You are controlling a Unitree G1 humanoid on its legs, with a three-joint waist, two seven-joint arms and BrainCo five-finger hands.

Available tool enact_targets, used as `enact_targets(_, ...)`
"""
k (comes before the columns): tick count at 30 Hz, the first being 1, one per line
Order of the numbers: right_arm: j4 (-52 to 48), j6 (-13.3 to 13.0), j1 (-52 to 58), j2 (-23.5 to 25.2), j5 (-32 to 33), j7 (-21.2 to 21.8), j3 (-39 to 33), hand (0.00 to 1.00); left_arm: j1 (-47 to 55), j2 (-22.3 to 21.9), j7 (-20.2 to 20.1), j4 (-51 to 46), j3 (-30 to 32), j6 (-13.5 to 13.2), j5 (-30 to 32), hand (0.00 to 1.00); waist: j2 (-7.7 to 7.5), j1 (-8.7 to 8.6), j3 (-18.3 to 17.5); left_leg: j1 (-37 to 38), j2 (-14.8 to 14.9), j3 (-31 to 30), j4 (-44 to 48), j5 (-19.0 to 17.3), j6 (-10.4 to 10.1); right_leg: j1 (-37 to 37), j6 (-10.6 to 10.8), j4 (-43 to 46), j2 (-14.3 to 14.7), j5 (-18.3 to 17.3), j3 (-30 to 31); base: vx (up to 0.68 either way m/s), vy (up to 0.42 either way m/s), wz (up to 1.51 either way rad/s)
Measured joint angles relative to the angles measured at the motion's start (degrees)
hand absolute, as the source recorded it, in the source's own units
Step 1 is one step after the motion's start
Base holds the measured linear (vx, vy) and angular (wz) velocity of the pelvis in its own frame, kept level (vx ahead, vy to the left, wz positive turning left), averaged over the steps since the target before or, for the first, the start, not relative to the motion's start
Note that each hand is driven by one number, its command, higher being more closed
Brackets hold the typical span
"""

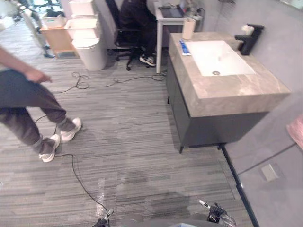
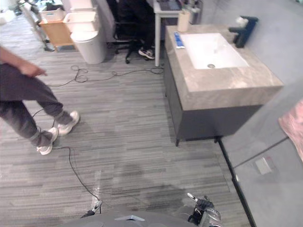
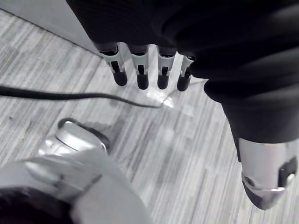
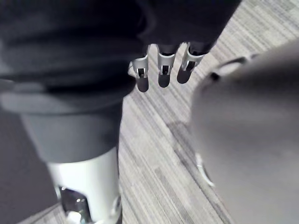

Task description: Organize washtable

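The washtable point(image 1: 236, 92) is a marble-look counter on a dark cabinet, standing ahead to the right against the wall. Its white sink point(image 1: 220, 56) has a black faucet point(image 1: 248, 38) at the wall side. A blue-and-white tube point(image 1: 184, 47) lies on the counter's left rim, and a beige cup point(image 1: 188, 28) stands at the far corner. My left hand point(image 3: 140, 70) hangs over the striped floor, its fingers straight and holding nothing. My right hand point(image 4: 161, 70) hangs the same way, open and apart from the washtable.
A person point(image 1: 28, 99) walks at the left, near cables on the floor. Another person sits on a black office chair point(image 1: 128, 35) by a white desk point(image 1: 165, 19) beyond the washtable. White bins point(image 1: 90, 47) stand at the back. Pink cloth point(image 1: 296, 130) hangs at the right edge.
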Motion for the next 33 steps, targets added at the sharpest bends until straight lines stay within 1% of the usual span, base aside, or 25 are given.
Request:
enact_targets(2, -1.9, -0.3, 0.5, 1.4, 0.0, 0.0, 0.1, 0.00, 0.3, 0.9, 0.1, -0.3, 1.1, 0.1, 0.3, 0.00, -1.78, 0.37, 0.6, 1.0, 0.3, -0.7, -0.3, -0.3, 1.0, -6.3, 1.2, 10.3, 3.0, -1.6, 6.5, 0.13, 0.043, 0.12)
enact_targets(4, -2.5, -0.6, 0.4, 1.9, 0.1, 0.2, -0.2, 0.00, -0.9, 0.2, 0.0, -0.8, 1.4, 0.2, 0.3, 0.00, -2.03, 0.11, 0.8, 2.4, 1.4, -0.8, -2.1, -0.5, 1.0, -11.5, 2.3, 12.7, 8.5, -6.5, 7.5, 0.21, -0.055, 0.01)
enact_targets(5, -2.5, -0.7, 0.4, 2.1, 1.2, 0.3, -1.1, 0.00, -2.7, 0.2, -0.1, -1.4, 1.2, 0.2, 0.3, 0.00, -1.87, -0.20, 0.9, 3.1, 1.9, -1.2, -3.4, -0.7, 1.1, -13.0, 2.5, 9.1, 11.4, -7.9, 6.0, 0.24, -0.093, 0.13)
enact_targets(9, -1.9, -0.4, 1.4, 2.6, 2.2, 0.3, -6.9, 0.00, -8.7, -2.3, -0.9, -2.8, 0.9, -0.4, 0.7, 0.00, -1.32, -2.33, 1.2, 6.8, 2.1, -5.5, -6.6, -3.3, 0.5, -10.6, 2.0, -11.9, 15.7, -8.1, 2.7, 0.11, -0.244, 0.72)
enact_targets(10, -1.9, -0.3, 2.4, 2.3, 2.4, 0.3, -8.6, 0.00, -9.8, -3.8, -1.4, -3.3, 0.9, -0.6, 0.7, 0.00, -0.13, -3.18, 1.3, 8.7, 2.9, -7.6, -6.6, -5.5, 0.5, -9.6, -0.4, -10.6, 16.5, -6.6, 3.5, 0.47, -0.360, 0.84)
enact_targets(11, -2.0, -0.3, 3.7, 1.2, 2.3, 0.3, -9.2, 0.00, -9.5, -6.2, -1.7, -3.8, 0.9, -0.8, 0.7, 0.00, 2.49, -3.19, 0.0, 10.0, 5.3, -8.3, -5.5, -6.1, -0.4, -9.0, -1.4, -8.2, 18.6, -11.5, 1.6, 0.59, -0.373, 0.67)
enact_targets(13, -2.3, -0.3, 3.7, 0.7, 2.4, 0.3, -9.4, 0.00, -9.2, -7.9, -1.8, -4.0, -0.3, -0.9, 0.7, 0.00, 4.40, -3.28, -0.8, 6.2, 6.4, -7.9, 4.8, -6.1, -1.8, -7.5, -2.4, -7.6, 19.7, -14.2, 0.3, 0.62, -0.376, 0.36)
enact_targets(14, -2.9, -0.3, 3.4, 1.0, 4.5, 0.2, -10.1, 0.00, -9.1, -8.0, -2.0, -5.0, -0.5, -0.9, 0.2, 0.00, 5.20, -3.27, 0.2, -1.5, 6.7, -8.5, 26.2, -2.0, -11.5, -2.2, -4.1, -9.1, 21.2, -16.1, -0.9, 0.63, -0.411, 0.36)
enact_targets(15, -3.0, -0.3, 3.4, 1.1, 4.7, 0.2, -10.2, 0.00, -8.8, -8.0, -2.0, -5.7, -0.3, -0.9, 0.0, 0.00, 5.42, -3.09, 0.4, -4.0, 6.7, -8.4, 33.8, -0.2, -14.7, 0.0, -4.3, -10.2, 21.9, -16.4, -1.3, 0.53, -0.297, 0.28)
enact_targets(16, -3.3, -0.2, 3.0, 1.3, 4.7, 0.2, -10.0, 0.00, -8.3, -8.0, -2.1, -6.8, 0.2, -1.2, -0.3, 0.00, 5.30, -2.96, 1.3, -7.6, 6.8, -7.5, 43.9, 1.8, -16.1, 4.0, -4.9, -12.2, 22.7, -17.0, -1.3, 0.24, -0.064, 0.11)
enact_targets(17, -3.7, -0.2, 2.8, 1.6, 4.9, 0.1, -9.5, 0.00, -8.3, -7.8, -2.1, -7.4, 0.4, -1.4, -0.6, 0.00, 5.31, -2.86, 1.7, -9.8, 6.7, -6.5, 48.9, 2.3, -15.7, 6.5, -5.4, -13.6, 23.0, -17.3, -1.3, 0.19, 0.012, 0.16)
enact_targets(18, -3.9, -0.2, 2.2, 2.0, 5.5, 0.1, -7.8, 0.00, -8.3, -7.3, -2.2, -8.1, 1.1, -1.7, -1.1, 0.00, 4.17, -2.67, 2.7, -14.7, 6.7, -3.9, 55.1, 2.5, -14.7, 11.3, -5.7, -16.4, 23.1, -17.5, -1.1, 0.09, 0.057, 0.14)
enact_targets(20, -4.1, -0.4, 0.9, 2.6, 6.6, -0.1, -5.8, 0.00, -8.3, -6.6, -2.2, -8.9, 2.4, -1.9, -1.5, 0.00, 3.18, -1.43, 3.1, -21.8, 7.3, 0.1, 54.5, 1.8, -10.3, 16.7, -5.6, -20.8, 22.8, -17.4, -0.3, -0.02, 0.059, -0.03)
enact_targets(22, -3.5, 0.9, -1.1, 3.0, 7.4, -2.6, -4.8, 0.00, -7.4, -6.6, -1.8, -8.3, 5.9, -1.8, -1.7, 0.00, 2.97, 0.63, 3.1, -28.2, 8.5, 3.5, 39.7, 0.2, -5.1, 22.2, -5.3, -25.9, 22.0, -17.3, 1.6, -0.14, 0.062, -0.50)
enact_targets(23, -3.5, 1.3, -0.2, 2.8, 8.1, -3.4, -5.0, 0.00, -6.7, -7.0, -1.7, -8.4, 7.9, -2.0, -2.9, 0.00, 2.68, 1.41, 3.2, -29.3, 8.6, 3.9, 30.5, 1.0, -4.2, 23.5, -3.9, -27.2, 21.2, -17.4, 2.3, 0.04, 0.048, -0.68)
enact_targets(24, -3.6, 1.3, 0.8, 2.7, 8.3, -3.4, -4.8, 0.00, -6.6, -6.8, -1.6, -8.4, 9.1, -1.9, -3.4, 0.00, 2.30, 1.88, 3.3, -29.5, 8.6, 4.2, 23.7, 2.3, -3.6, 24.4, -2.9, -27.8, 20.5, -17.9, 3.0, 0.34, 0.012, -0.71)
enact_targets(25, -3.8, 1.1, 2.5, 2.6, 8.3, -3.5, -4.6, 0.00, -4.9, -6.5, -1.5, -7.4, 10.7, -1.7, -3.4, 0.00, 2.80, 1.81, 2.9, -28.5, 8.7, 4.1, 10.9, 6.7, -3.1, 26.0, -0.4, -28.3, 20.0, -18.8, 4.2, 0.61, 0.073, -0.85)
enact_targets(26, -4.0, 1.1, 4.9, 2.2, 8.3, -3.6, -4.7, 0.00, -3.4, -6.4, -1.2, -5.5, 11.0, -1.4, -3.6, 0.00, 3.55, 1.95, 2.1, -28.1, 9.1, 4.4, 9.1, 12.4, -2.0, 27.6, 2.1, -26.9, 19.4, -20.4, 6.1, 0.64, 0.093, -0.99)
enact_targets(27, -4.0, 1.2, 6.1, 2.2, 8.3, -3.6, -5.2, 0.00, -2.1, -6.5, -1.2, -4.4, 11.1, -1.3, -3.6, 0.00, 3.35, 2.82, 1.4, -27.8, 8.9, 4.6, 10.9, 15.3, -2.2, 27.6, 3.2, -24.9, 18.6, -21.1, 7.7, 0.73, 0.182, -0.96)
enact_targets(28, -3.9, 1.4, 8.1, 2.9, 8.0, -3.6, -6.1, 0.00, -1.6, -5.6, -1.2, -2.2, 12.7, -0.9, -4.3, 0.00, 0.72, 2.84, 0.6, -27.2, 7.2, 6.6, 13.7, 12.6, -1.0, 25.2, 3.9, -16.7, 15.2, -21.2, 9.1, 0.71, 0.155, -0.48)
enact_targets(29, -3.0, 2.0, 8.6, 3.4, 7.9, -4.7, -7.9, 0.00, -2.5, -3.8, -1.3, -1.6, 12.1, -0.2, -4.3, 0.00, -1.74, 2.46, 0.2, -24.9, 4.6, 7.8, 12.2, 11.1, 0.0, 19.0, 3.5, -3.2, 11.5, -17.8, 9.1, 0.75, 0.188, 0.03)
enact_targets(30, -1.5, 2.6, 8.7, 3.3, 7.9, -5.5, -9.6, 0.00, -3.1, -2.7, -1.3, -1.5, 9.9, 0.1, -4.2, 0.00, -2.95, 1.63, 0.4, -22.6, 2.1, 7.6, 10.2, 10.6, 0.8, 14.4, 2.1, 6.0, 9.2, -11.1, 9.1, 0.59, 0.130, 0.44)
enact_targets(31, -0.4, 2.9, 9.1, 3.0, 8.0, -6.0, -10.5, 0.00, -3.2, -2.0, -1.3, -1.6, 8.2, 0.1, -4.2, 0.00, -3.30, 0.97, 0.5, -20.6, 0.8, 7.4, 8.6, 10.4, 1.5, 12.3, 2.3, 11.3, 7.9, -6.7, 9.2, 0.52, 0.122, 0.45)
enact_targets(32, 1.1, 2.9, 10.9, 2.3, 7.9, -6.0, -10.4, 0.00, -3.4, -0.8, -1.4, -1.9, 5.8, 0.1, -3.7, 0.00, -2.92, -0.14, 0.9, -15.7, -0.8, 7.1, 5.5, 10.1, 2.0, 8.2, 3.0, 20.5, 7.1, -6.5, 9.3, 0.43, 0.083, 0.23)
enact_targets(33, 1.0, 2.8, 12.8, 1.7, 8.0, -6.4, -10.1, 0.00, -3.3, -0.9, -1.4, -2.3, 4.8, 0.1, -3.7, 0.00, -2.40, -1.00, 0.9, -10.5, -1.1, 7.1, 2.0, 9.7, 2.5, 4.5, 2.3, 26.2, 8.2, -9.1, 8.3, 0.43, 0.084, 0.07)
